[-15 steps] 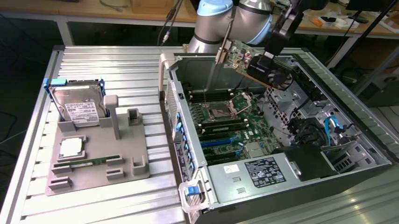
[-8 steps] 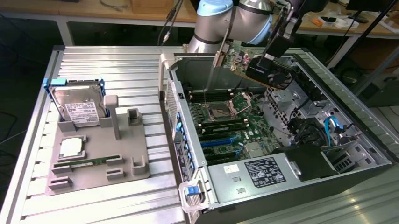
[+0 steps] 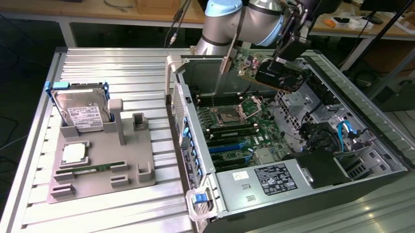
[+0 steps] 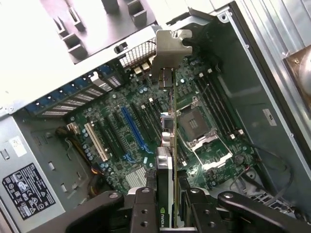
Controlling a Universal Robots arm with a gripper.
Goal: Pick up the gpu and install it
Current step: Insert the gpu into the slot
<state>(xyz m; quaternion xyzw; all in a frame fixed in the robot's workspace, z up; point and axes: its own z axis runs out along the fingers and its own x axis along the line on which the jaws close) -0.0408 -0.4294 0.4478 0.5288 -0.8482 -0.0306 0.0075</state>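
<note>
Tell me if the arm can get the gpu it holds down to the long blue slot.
Probably yes: the gripper holds the gpu above the open case, and nothing stands over the blue slot.

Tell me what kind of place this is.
Likely a robotics lab for PC assembly: open computer case on a slotted metal table, parts tray beside it, claw holding a graphics card.

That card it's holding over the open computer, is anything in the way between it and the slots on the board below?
Nothing visible does. The gripper holds the gpu in the air above the motherboard, and the long slots beneath it look bare. The cables lie off to the side of the case.
</note>
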